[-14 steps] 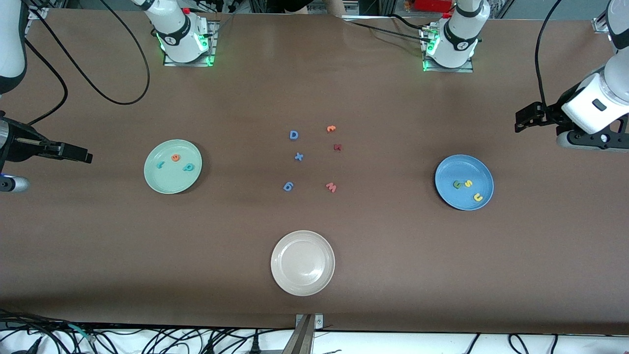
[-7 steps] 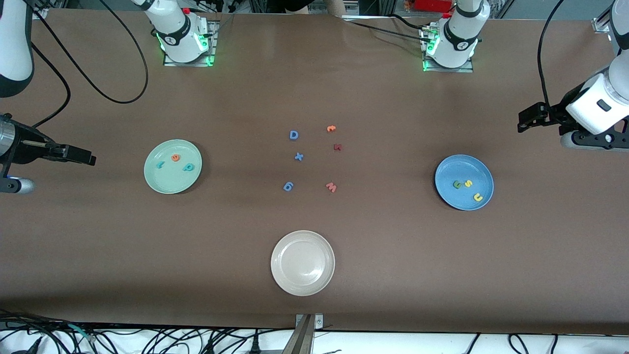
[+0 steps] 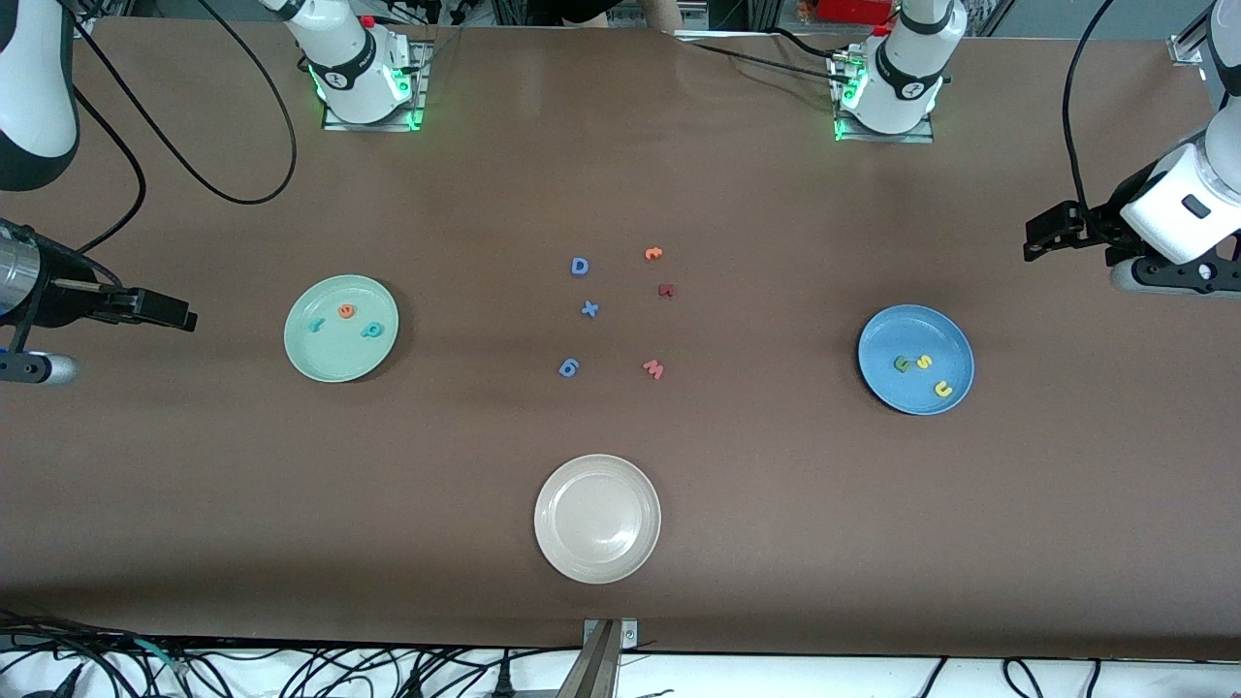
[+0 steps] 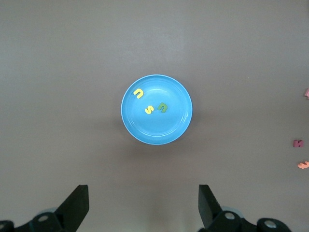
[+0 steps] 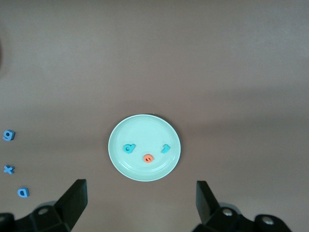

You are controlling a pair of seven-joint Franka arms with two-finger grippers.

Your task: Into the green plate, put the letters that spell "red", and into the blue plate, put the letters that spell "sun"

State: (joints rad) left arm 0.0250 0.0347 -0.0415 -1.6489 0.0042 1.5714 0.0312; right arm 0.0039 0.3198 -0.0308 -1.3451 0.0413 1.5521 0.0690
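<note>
The green plate [image 3: 339, 361] [image 5: 140, 129] holds a teal "r" [image 3: 316, 326], an orange "e" [image 3: 346, 311] and a teal "d" [image 3: 372, 331]. In the blue plate [image 3: 897, 334] [image 4: 159, 133] lie a dark-green "n" [image 3: 902, 364], a yellow "s" [image 3: 925, 362] and a yellow "u" [image 3: 942, 390]. My right gripper [image 3: 182, 315] [image 5: 141, 186] hangs open and empty over bare table beside the green plate, toward the right arm's end. Over bare table beside the blue plate, my left gripper [image 3: 1039, 237] [image 4: 143, 191] is open and empty too.
A cream-white plate [image 3: 597, 562] sits near the front edge. Loose letters lie mid-table: blue D [image 3: 580, 266], blue x [image 3: 589, 309], blue g [image 3: 569, 366], an orange letter [image 3: 653, 254], a dark-red letter [image 3: 665, 290], pink W [image 3: 653, 368].
The right gripper has crept a little toward the green plate. The left gripper has edged slightly away from the blue plate. Plates and letters have not moved.
</note>
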